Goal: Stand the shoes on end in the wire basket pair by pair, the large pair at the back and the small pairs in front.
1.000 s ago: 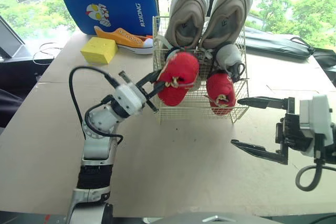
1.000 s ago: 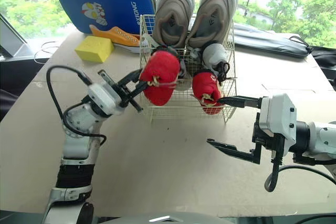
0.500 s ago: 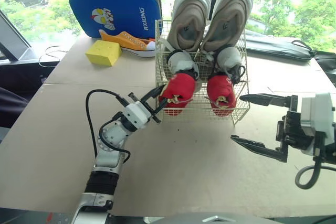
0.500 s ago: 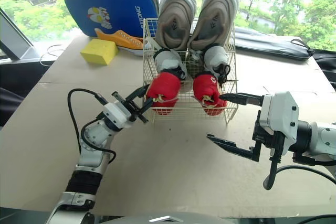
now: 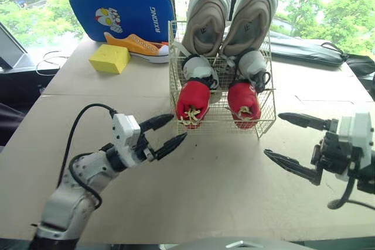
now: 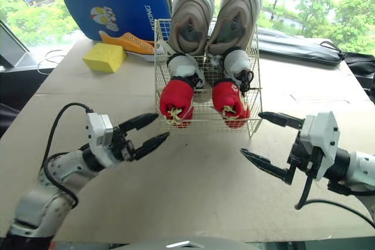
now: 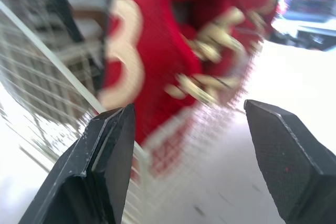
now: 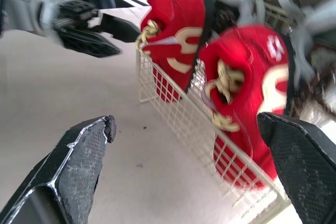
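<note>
We read basket (image 5: 218, 122) as loaded: large pair (image 5: 205, 21) at the back, grey pair (image 5: 199, 69) and red pair (image 5: 192, 102) in front; orange shoe (image 5: 140, 44) on the counter (image 5: 222, 185); left tool (image 5: 179, 127) and right tool (image 5: 272, 134) spread wide, empty

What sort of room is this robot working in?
Probably a test room or lab: a plain board table holds a wire basket of shoes, and windows behind show green trees.

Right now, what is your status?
Left tool open, right tool open, both empty. Red shoes standing at wire basket front. Orange shoe lies outside basket.
</note>
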